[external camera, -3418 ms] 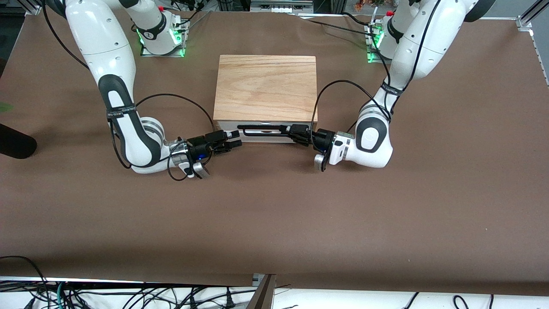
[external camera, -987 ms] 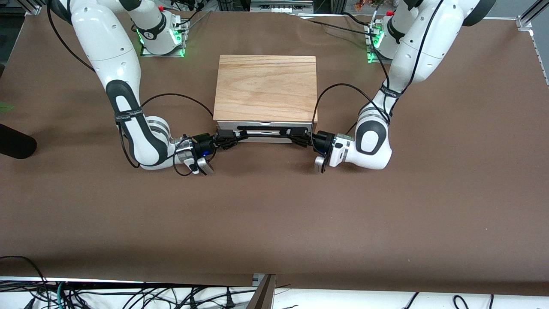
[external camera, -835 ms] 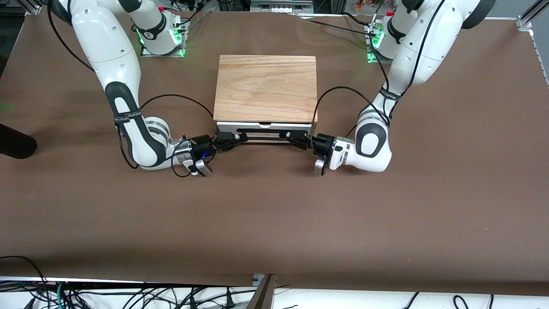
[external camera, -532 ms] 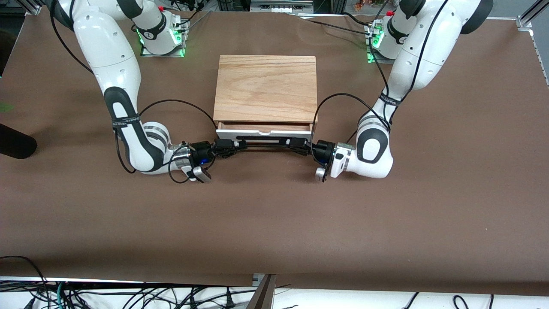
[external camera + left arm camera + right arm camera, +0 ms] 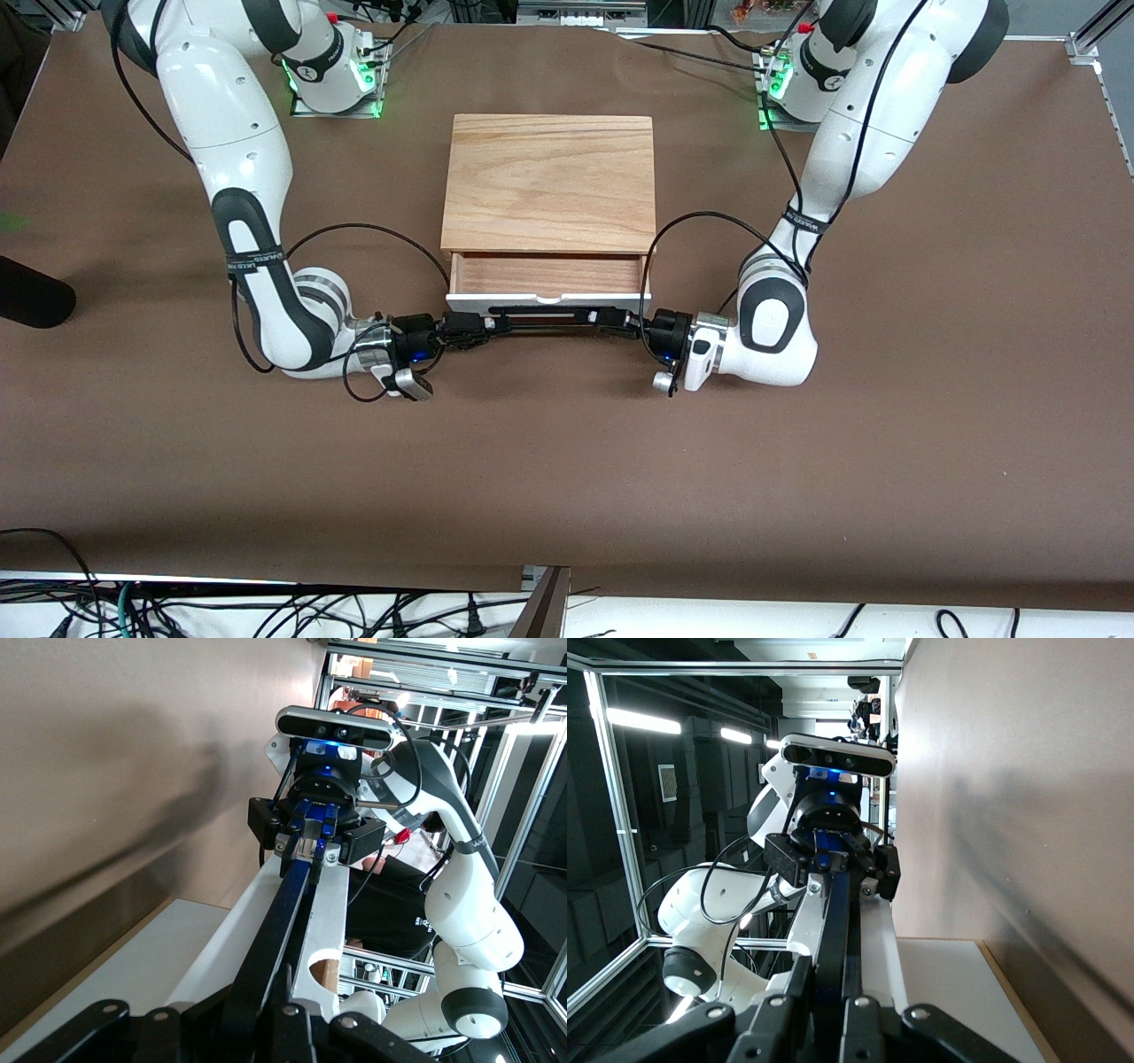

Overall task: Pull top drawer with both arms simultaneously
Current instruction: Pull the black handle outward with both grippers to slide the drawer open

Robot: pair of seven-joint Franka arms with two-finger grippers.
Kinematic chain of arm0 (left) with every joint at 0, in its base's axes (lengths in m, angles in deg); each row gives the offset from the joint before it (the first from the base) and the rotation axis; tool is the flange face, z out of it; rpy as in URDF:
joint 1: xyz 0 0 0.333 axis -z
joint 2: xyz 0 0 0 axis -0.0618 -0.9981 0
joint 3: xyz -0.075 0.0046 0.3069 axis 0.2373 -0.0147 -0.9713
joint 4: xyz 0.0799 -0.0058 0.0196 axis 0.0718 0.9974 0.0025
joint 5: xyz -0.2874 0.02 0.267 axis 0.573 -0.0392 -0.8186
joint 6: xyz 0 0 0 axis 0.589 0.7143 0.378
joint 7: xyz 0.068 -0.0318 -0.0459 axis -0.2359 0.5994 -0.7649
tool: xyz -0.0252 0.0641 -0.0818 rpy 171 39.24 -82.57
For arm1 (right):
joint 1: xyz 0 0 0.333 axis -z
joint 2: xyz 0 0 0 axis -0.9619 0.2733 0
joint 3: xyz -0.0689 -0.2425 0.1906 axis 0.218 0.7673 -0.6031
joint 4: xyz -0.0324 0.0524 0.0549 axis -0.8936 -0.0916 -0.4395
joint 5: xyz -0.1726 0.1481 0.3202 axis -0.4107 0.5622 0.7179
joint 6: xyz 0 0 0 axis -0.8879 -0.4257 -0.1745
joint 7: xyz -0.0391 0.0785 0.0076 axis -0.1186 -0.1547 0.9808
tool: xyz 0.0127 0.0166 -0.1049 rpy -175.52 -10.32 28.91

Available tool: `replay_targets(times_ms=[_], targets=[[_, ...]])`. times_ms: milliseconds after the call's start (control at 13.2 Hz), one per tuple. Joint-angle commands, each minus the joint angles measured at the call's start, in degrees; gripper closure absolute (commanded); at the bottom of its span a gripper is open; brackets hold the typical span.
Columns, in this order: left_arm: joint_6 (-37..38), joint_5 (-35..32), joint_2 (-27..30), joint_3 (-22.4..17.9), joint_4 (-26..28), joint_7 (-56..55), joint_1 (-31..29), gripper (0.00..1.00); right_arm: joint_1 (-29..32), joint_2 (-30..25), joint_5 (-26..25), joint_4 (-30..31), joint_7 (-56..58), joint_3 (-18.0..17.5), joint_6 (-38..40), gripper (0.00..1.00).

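The top drawer (image 5: 545, 274) stands partly pulled out of the wood-topped box (image 5: 549, 182), with its reddish-brown inside showing. Its white front panel (image 5: 496, 303) carries the long black bar handle (image 5: 545, 320). My right gripper (image 5: 477, 325) is shut on the handle's end toward the right arm. My left gripper (image 5: 613, 319) is shut on the end toward the left arm. In the left wrist view my fingers (image 5: 292, 1032) clamp the handle (image 5: 279, 930), with the right gripper (image 5: 310, 840) at its other end. In the right wrist view my fingers (image 5: 855, 1019) clamp the handle (image 5: 833, 921), facing the left gripper (image 5: 831, 859).
Both arm bases (image 5: 337, 75) (image 5: 784, 84) with green lights stand farther from the front camera than the box. A dark object (image 5: 31, 301) lies at the right arm's end of the brown table (image 5: 567, 461). Cables (image 5: 177, 607) hang along the table's near edge.
The right gripper closed on the handle after standing beside it. Both grippers then moved toward the front camera, and the drawer slid out with them until its inside showed.
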Motion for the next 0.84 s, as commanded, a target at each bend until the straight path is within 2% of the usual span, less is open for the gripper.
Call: replay_targets(times_ms=[0,380,456,532,608,759], targets=[[1.8,2.2,-0.5,0.9,-6.6,-3.4,-0.6,1.00,0.0,4.9,1.3,-8.0,-3.8,-0.3,-4.7,0.90],[1.8,1.9,-2.0,0.9,-6.4,-2.6,-0.6,1.00,1.5,8.1,1.3,-12.8,-4.2,-0.1,-4.8,0.90],[1.8,1.8,-2.2,0.9,-6.4,-2.5,-0.6,0.75,1.8,8.1,1.3,-13.1,-4.2,-0.1,-5.2,0.90],[1.8,1.5,-2.5,0.9,-6.4,-2.1,-0.6,0.21,2.5,8.2,1.3,-13.6,-4.3,-0.1,-5.4,0.90],[1.8,1.4,-2.6,0.8,-6.3,-0.6,-0.7,0.00,2.6,8.6,1.4,-14.2,-5.3,-0.1,-5.5,0.90],[1.8,1.5,-3.7,0.4,-6.5,0.6,-0.8,0.00,3.0,9.3,1.5,-15.5,-5.5,-0.1,-6.0,0.90]])
